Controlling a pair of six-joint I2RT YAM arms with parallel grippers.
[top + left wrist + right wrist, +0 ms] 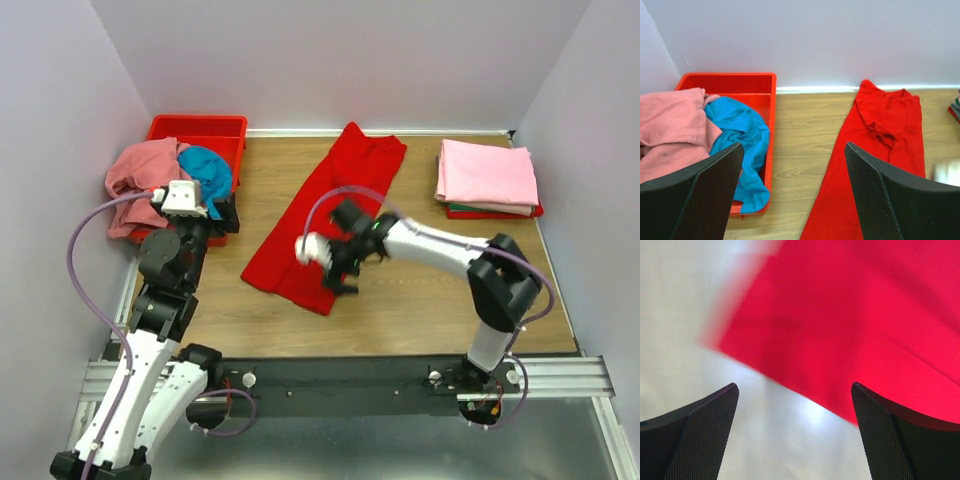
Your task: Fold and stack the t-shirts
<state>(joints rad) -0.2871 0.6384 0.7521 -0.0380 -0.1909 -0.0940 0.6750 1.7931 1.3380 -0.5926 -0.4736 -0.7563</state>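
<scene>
Pale lilac walls (350,60) enclose a wood-grain table (420,300) (white trim (300,132) along its far edge), evenly lit.

Left arm (150,360): white shells, black joints.
Right arm (430,243): same white and black.
Cables (70,255): lilac, thin loops.
Left gripper (792,147): black fingers (705,195), mesh-textured.
Base rail (340,375): black, screwed down.

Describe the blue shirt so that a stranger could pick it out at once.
Look to the table's far left corner, where a red bin stands. Two crumpled shirts lie in it side by side. The pink shirt spills over the bin's left rim; the blue shirt, on the right, is the only blue cloth in sight.
</scene>
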